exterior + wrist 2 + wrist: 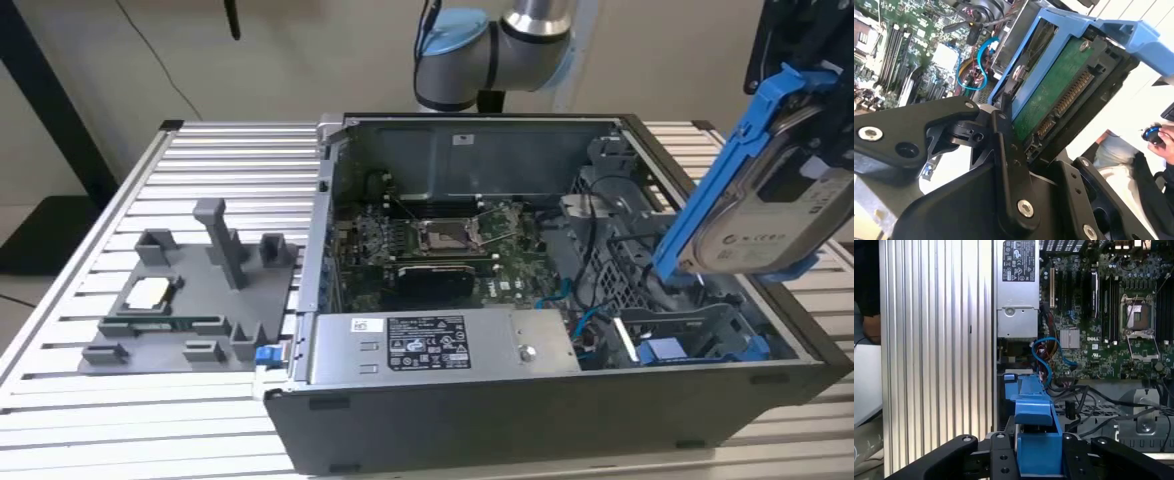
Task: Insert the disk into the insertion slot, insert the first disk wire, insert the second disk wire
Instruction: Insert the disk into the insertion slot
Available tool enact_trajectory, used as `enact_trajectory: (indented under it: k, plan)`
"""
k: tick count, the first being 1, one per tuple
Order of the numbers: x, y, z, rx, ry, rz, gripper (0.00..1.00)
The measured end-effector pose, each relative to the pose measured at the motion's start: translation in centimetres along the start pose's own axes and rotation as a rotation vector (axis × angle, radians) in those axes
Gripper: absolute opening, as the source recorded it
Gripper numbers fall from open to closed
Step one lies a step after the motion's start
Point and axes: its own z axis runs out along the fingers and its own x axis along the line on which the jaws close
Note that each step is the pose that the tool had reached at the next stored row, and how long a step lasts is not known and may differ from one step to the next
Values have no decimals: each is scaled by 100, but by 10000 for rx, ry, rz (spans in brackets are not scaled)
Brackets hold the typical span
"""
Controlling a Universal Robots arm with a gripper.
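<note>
**Above the open computer case point(534, 425), at its drive-bay end: the disk point(774, 215), carried**

**Exterior view.**
- The disk is a silver-grey hard drive with a white label, clipped in a blue carrier frame point(727, 170).
- It hangs steeply tilted at the exterior view's right, over the case's end and clear of it.
- Below it is a drive cage point(694, 325), judged to be the insertion slot. The disk is not yet in it.
- Also in the case are a power supply point(441, 345) and a motherboard point(441, 240).
- A grey fixture tray point(187, 300) lies on the slatted table point(80, 400) at the exterior view's left, well apart.
- The robot arm point(514, 40) rises behind the case.

**First wrist view.**
- The gripper point(1039, 460) is clamped on the carrier, which shows edge-on between the two black fingers point(1003, 457).
- Beyond it, a blue cable point(1046, 352) curls loose beside the motherboard. It may be one of the disk wires.

**Second wrist view.**
- The disk's green circuit board point(1054, 90) faces the camera, with its connector row point(1069, 102) bare and nothing plugged in.
- A person's hand point(1161, 135) shows off to one side, away from the work.

**Handling (a judgement).**
- The disk is rigid, dense for its size and sensitive to shock.
- The plastic frame is smooth and slightly springy.
- The hold belongs on the long side rails of the carrier, never on the exposed board or the connector pins.
</note>
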Motion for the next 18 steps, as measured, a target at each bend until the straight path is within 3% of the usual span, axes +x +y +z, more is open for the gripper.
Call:
enact_trajectory:
  k: [18]
  plan:
    - [3,-59,136,0,0,0,33]
